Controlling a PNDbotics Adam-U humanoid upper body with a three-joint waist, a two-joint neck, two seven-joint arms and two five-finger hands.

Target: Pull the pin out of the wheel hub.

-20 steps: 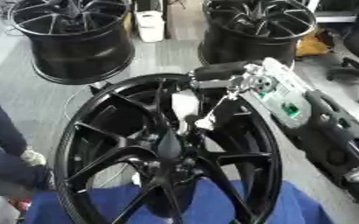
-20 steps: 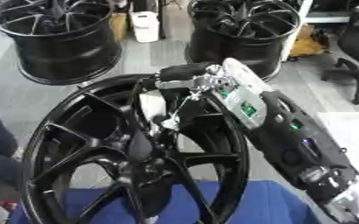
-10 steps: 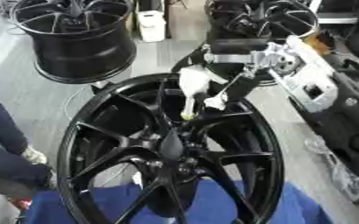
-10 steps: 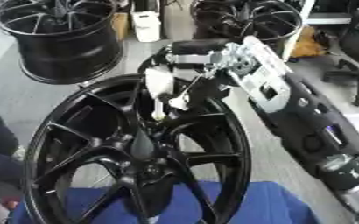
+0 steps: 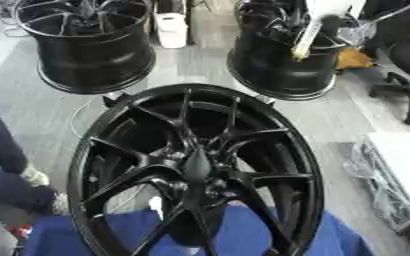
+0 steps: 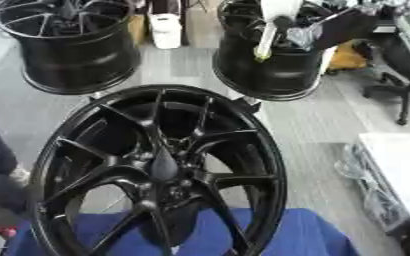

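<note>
A large black multi-spoke wheel (image 5: 195,165) stands tilted in front of me, its hub in the middle of the view with a dark pointed cone sticking up from it. The pin (image 6: 268,31), a white rod with a yellowish lower tip, hangs high above the wheel's far edge at the top of the view. My right hand (image 6: 335,26) is up at the top right, fingers curled round the pin's upper part, well clear of the wheel. My left hand shows in neither view.
Two more black wheels (image 5: 86,50) (image 5: 278,65) stand raised off the floor behind, a white container (image 5: 172,27) between them. A blue cloth (image 5: 252,232) lies under the near wheel. A person's dark-clad leg (image 5: 3,150) is at the left; a white box (image 5: 403,160) at the right.
My right hand has risen from the wheel's hub to the top right, carrying the pin out and up. The arm no longer crosses the wheel.
</note>
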